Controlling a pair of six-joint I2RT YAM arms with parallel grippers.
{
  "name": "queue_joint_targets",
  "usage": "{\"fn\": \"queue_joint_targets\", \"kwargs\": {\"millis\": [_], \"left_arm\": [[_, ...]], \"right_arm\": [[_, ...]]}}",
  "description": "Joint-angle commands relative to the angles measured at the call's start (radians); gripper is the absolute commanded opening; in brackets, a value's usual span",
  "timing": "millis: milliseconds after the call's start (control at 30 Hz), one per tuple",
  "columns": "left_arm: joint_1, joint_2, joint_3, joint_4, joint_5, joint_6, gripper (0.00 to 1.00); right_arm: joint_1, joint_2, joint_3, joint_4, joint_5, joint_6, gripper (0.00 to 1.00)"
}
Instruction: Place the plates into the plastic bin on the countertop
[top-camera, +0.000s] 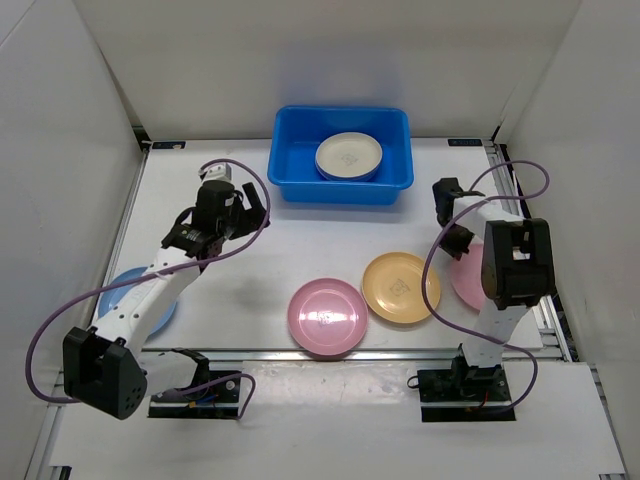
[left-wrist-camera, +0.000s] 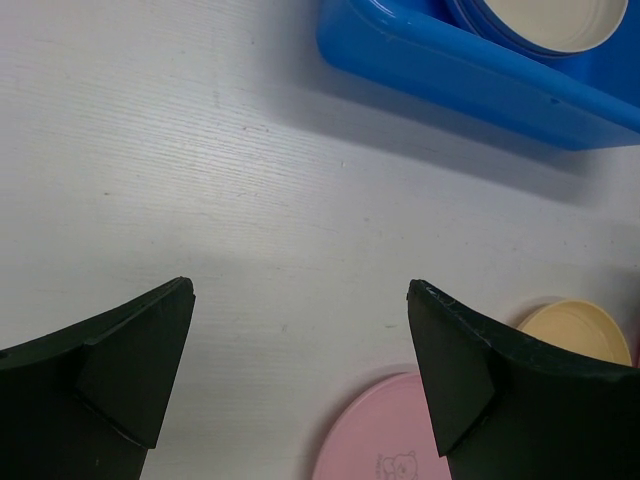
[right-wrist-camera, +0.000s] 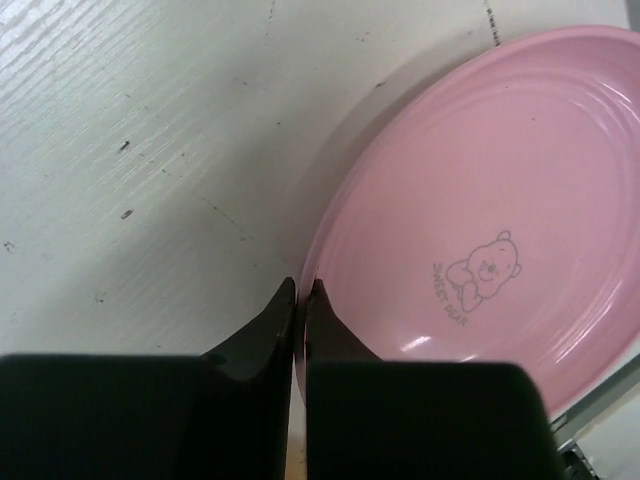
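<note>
Quick rundown: the bright blue rectangular plastic bin (top-camera: 340, 185) w/ rounded corners and a rim sits at the far middle of the flat white countertop (top-camera: 250, 270). Inside it, right of centre, there's a beige round plate (top-camera: 348, 153) w/ a faint mark in the middle. It sits on top of a blue plate (top-camera: 346, 177), of which only the rim shows.

Outside the bin there are four more. A pink round plastic plate (top-camera: 327, 317) lies near the front edge, and an orange-yellow round plate (top-camera: 401, 287) is just beside it to the right. They're v close, can't tell if they touch. A second pink plate (right-wrist-camera: 480, 200) is at the right edge, partly under the right arm. It's shallow, w/ ringed ridges and a little bear drawing plus tiny lettering. A light blue plate (top-camera: 118, 285) is at the left edge, half hidden by the left arm.

The left gripper (left-wrist-camera: 300, 290) hovers over bare counter between the bin and the pink plate, jaws spread wide, nothing in them. The right gripper (right-wrist-camera: 300, 288) has its jaws pretty much closed w/ just a thin slit, tips right at the second pink plate's rim. The rim is actually pinched tbh.
</note>
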Motion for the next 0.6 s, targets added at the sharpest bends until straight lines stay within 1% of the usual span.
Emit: {"fn": "queue_joint_targets", "kwargs": {"millis": [0,33,100,167,267,333,367,400,433,467,500,567], "left_arm": [[-0.003,-0.046,0.053,-0.027,-0.055,0.015,0.99],[-0.003,-0.055,0.053,-0.030,-0.059,0.018,0.99],[-0.003,-0.055,0.054,-0.027,-0.072,0.018,0.99],[0.000,-0.052,0.056,-0.027,-0.077,0.016,0.99],[0.006,-0.030,0.065,-0.033,-0.075,0.022,0.99],[0.009,-0.012,0.070,-0.033,-0.069,0.022,0.99],[0.012,-0.006,0.071,-0.040,-0.063,0.021,0.99],[0.017,0.014,0.074,-0.040,-0.057,0.021,0.99],[0.022,0.013,0.077,-0.040,-0.056,0.018,0.99],[0.026,0.019,0.084,-0.046,-0.055,0.018,0.99],[0.032,0.025,0.084,-0.046,-0.045,0.016,0.99],[0.045,0.037,0.090,-0.046,-0.033,0.015,0.99]], "right_arm": [[0.000,-0.003,0.030,0.008,0.025,0.013,0.00],[0.000,-0.009,0.044,0.008,0.026,0.004,0.00],[0.017,-0.036,0.111,-0.035,0.090,-0.011,0.00],[0.038,-0.064,0.149,-0.041,0.112,-0.045,0.00],[0.084,-0.134,0.229,-0.020,0.112,-0.146,0.00],[0.127,-0.171,0.290,-0.010,0.142,-0.247,0.00],[0.179,-0.184,0.306,0.032,0.188,-0.287,0.00],[0.207,-0.190,0.345,0.051,0.191,-0.379,0.00],[0.231,-0.190,0.364,0.072,0.198,-0.422,0.00],[0.285,-0.190,0.382,0.136,0.185,-0.465,0.00],[0.300,-0.184,0.401,0.167,0.173,-0.502,0.00],[0.345,-0.144,0.462,0.229,0.140,-0.635,0.00]]}}
